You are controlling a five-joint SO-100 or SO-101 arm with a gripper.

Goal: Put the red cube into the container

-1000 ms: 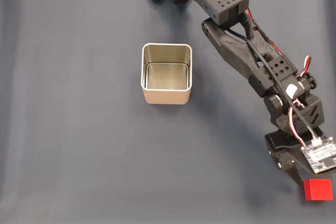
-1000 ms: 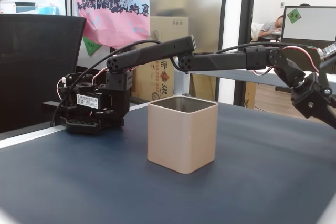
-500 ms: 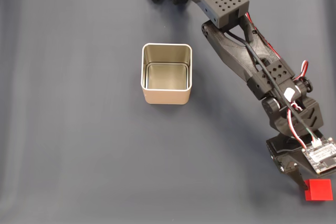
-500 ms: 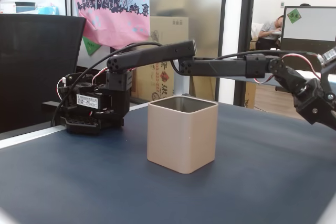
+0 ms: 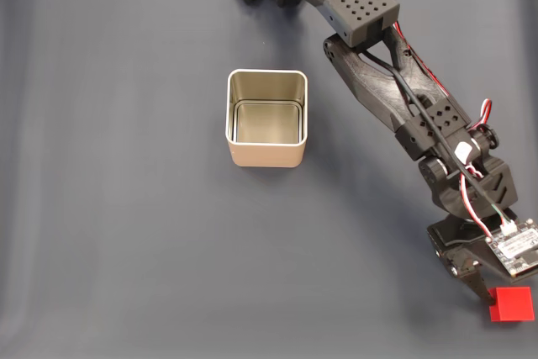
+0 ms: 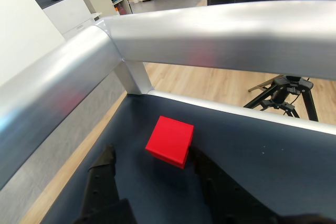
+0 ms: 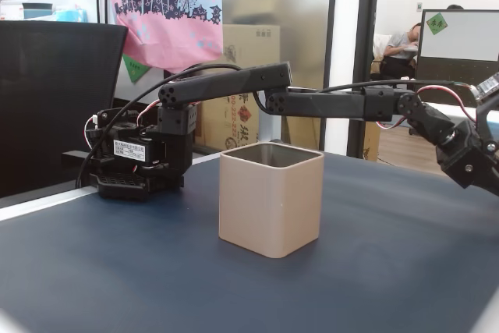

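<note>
The dark blue bench (image 5: 126,233) carries everything here, and it is bare apart from the task's two things and the arm. The long black arm (image 5: 378,98) reaches from its base at the top of a fixed view down to the lower right corner; compared with one second ago it has stretched a little further toward that corner, and in another fixed view its far end now sits lower over the bench.

The square metal tin with pale beige walls and a white rim, the container (image 5: 267,118), stands upright near the middle of the bench, open and with nothing inside. It has not moved, and it is well apart from the arm's end.

The tool (image 6: 152,158) has its two dark fingers apart. In the wrist view the small bright red cube (image 6: 170,141) lies on the bench in the gap, with the right finger (image 6: 202,163) close beside its lower corner and the left finger (image 6: 105,166) further off. I cannot tell if the right finger already touches it. In a fixed view the red cube (image 5: 511,303) rests at the lower right corner, just beside the tool's tip, and it sits where it was a second ago.

So the approach has nearly closed, and the cube is already between the fingers. I judge that the tool needs only to keep closing to grip the cube.
</note>
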